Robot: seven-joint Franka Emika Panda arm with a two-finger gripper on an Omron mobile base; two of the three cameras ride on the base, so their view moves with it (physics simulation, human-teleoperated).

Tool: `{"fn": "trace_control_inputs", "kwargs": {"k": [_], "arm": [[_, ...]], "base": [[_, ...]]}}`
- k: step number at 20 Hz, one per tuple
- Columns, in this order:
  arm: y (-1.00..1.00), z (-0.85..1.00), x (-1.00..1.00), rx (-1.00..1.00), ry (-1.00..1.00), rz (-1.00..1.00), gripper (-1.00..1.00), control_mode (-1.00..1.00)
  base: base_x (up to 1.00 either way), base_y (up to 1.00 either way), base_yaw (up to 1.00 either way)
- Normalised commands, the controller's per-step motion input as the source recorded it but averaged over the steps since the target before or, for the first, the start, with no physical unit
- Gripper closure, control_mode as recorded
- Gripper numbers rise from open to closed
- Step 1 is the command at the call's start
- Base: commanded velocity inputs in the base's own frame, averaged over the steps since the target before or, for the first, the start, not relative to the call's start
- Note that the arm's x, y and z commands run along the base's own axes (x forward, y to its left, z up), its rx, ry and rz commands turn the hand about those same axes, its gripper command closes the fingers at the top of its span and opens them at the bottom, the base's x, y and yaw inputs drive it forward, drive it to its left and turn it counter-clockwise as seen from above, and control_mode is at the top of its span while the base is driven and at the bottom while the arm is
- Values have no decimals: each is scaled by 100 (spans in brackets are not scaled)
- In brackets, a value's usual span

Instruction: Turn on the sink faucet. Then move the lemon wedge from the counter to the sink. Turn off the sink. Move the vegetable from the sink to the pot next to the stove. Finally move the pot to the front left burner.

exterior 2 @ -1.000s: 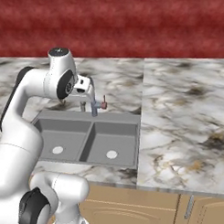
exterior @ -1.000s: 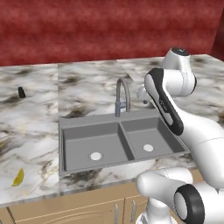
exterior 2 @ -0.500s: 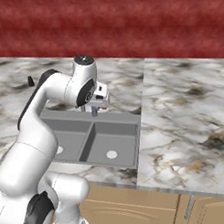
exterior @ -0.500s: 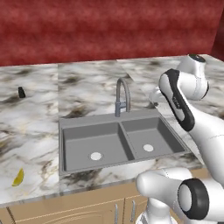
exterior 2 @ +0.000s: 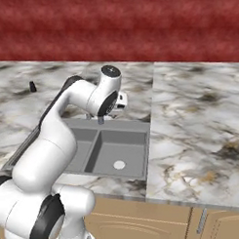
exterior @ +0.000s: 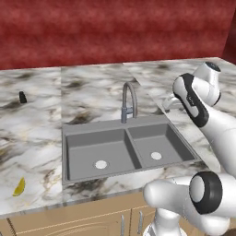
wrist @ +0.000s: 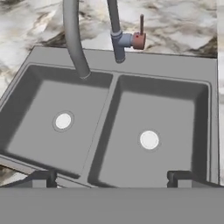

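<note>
Left base view. The arm [exterior: 203, 99] stands folded at the right of the sink [exterior: 126, 147]; the hand itself shows partly, left of the forearm. The faucet [exterior: 129, 102] rises at the sink's back rim, to the hand's left. The lemon wedge [exterior: 19, 187] lies on the counter [exterior: 32, 138] far to the left, beyond the whole sink, near the front edge. Against half a second ago, the elbow has swung further right and away from the faucet.

Right base view. The arm [exterior 2: 91, 100] arches over the sink [exterior 2: 115, 151], its wrist covering most of the faucet. Compared with the earlier frame, the upper joint sits further right and the hand has turned toward the basins.

Hand view. The gripper [wrist: 112, 177] is wide open and holds nothing; both fingertips [wrist: 43, 177] frame the sink's [wrist: 166, 65] near rim. The faucet [wrist: 116, 30] stands ahead and left of centre, its lever [wrist: 140, 35] upright, with no water seen. Risks, as judged: the lever is slim and beside the neck, so an approach slightly off line could strike the neck or slide past the lever; a push too short would leave the water off.
</note>
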Motion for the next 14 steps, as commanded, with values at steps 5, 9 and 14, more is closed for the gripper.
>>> {"fn": "trace_control_inputs", "kwargs": {"k": [5,9,14], "arm": [[-9,-11,32,8,-25,29,-100,-100],[0,-11,26,10,-30,39,-100,-100],[-4,-16,18,5,-12,36,-100,-100]], "base": [[0,0,0],[0,0,0],[0,0,0]]}}
